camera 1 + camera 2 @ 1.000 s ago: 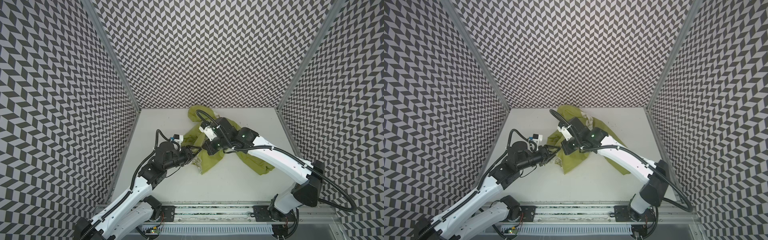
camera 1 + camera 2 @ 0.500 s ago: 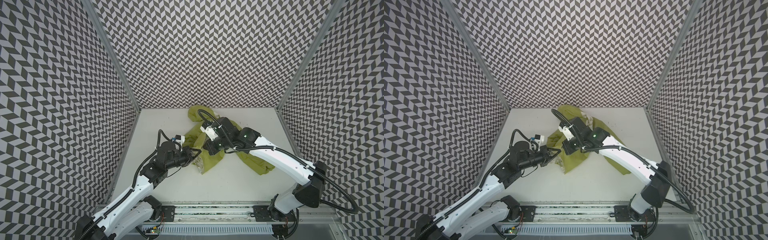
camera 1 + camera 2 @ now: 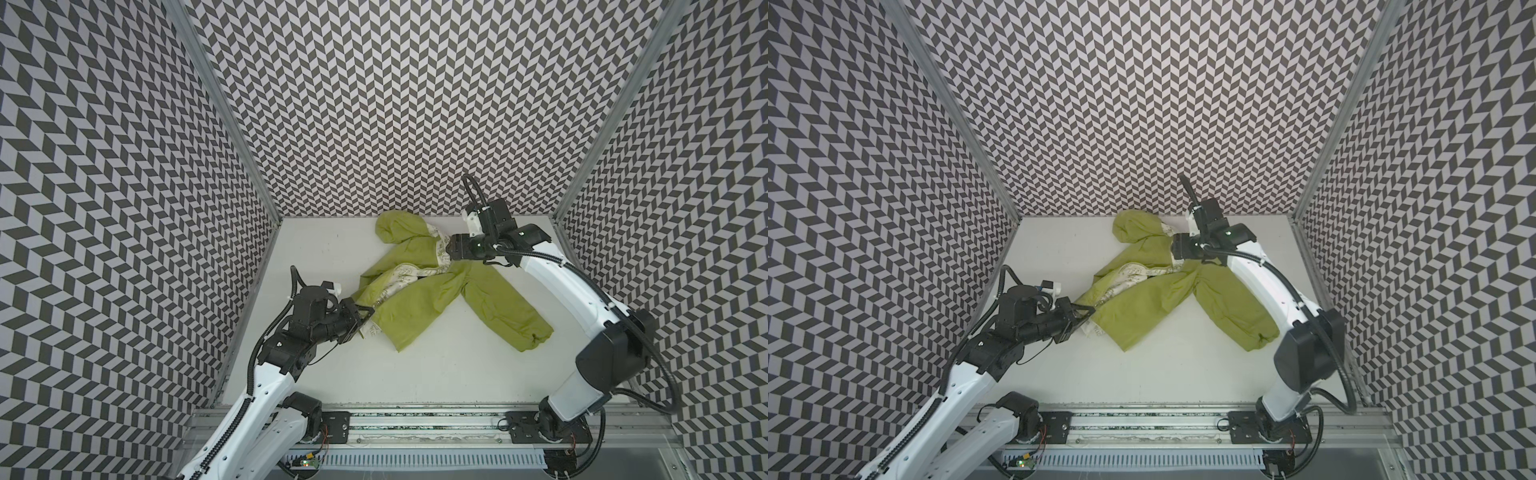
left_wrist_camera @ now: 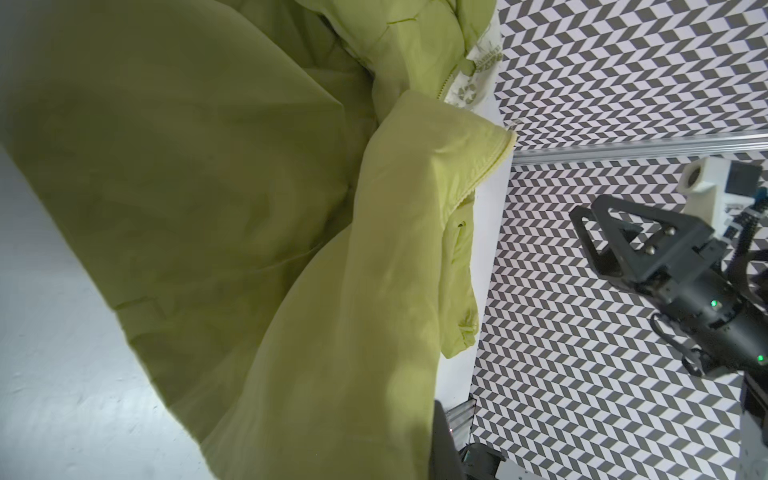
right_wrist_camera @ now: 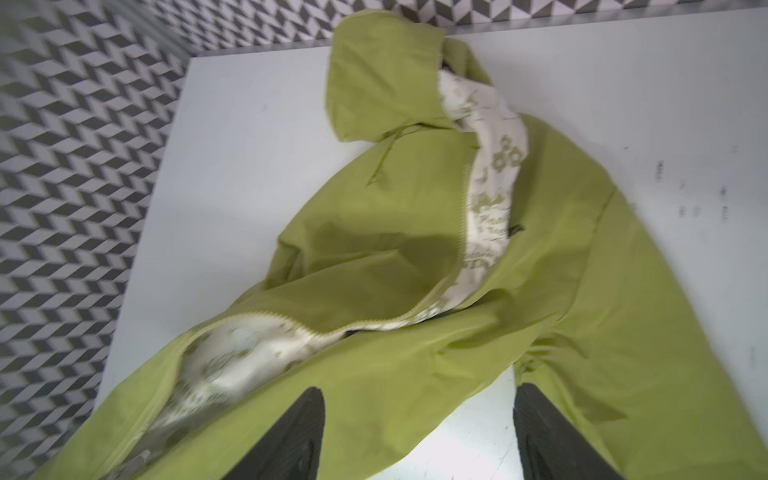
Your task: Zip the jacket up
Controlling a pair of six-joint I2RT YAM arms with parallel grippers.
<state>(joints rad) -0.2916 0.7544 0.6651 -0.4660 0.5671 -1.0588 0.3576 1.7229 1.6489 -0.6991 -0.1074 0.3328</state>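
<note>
White surface [image 3: 436, 374], jacket [image 3: 415, 307] sprawled centre, open room along the near edge.
Left end effector [image 3: 362, 316] clamps its near-left corner; right end effector [image 3: 451, 252] gapes empty at its far end.

Left arm [image 3: 266, 386] and right arm [image 3: 557, 286]: white link shells, black joints and wrist housings, ribbed black cables [image 3: 249, 370], black triangular fingers [image 4: 673, 253] with silver screws [image 4: 668, 230], green indicator lights [image 4: 713, 303].

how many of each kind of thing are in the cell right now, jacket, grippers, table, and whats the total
lime-green jacket: 1
parallel grippers: 2 (left gripper, right gripper)
white table: 1
total: 4
</note>
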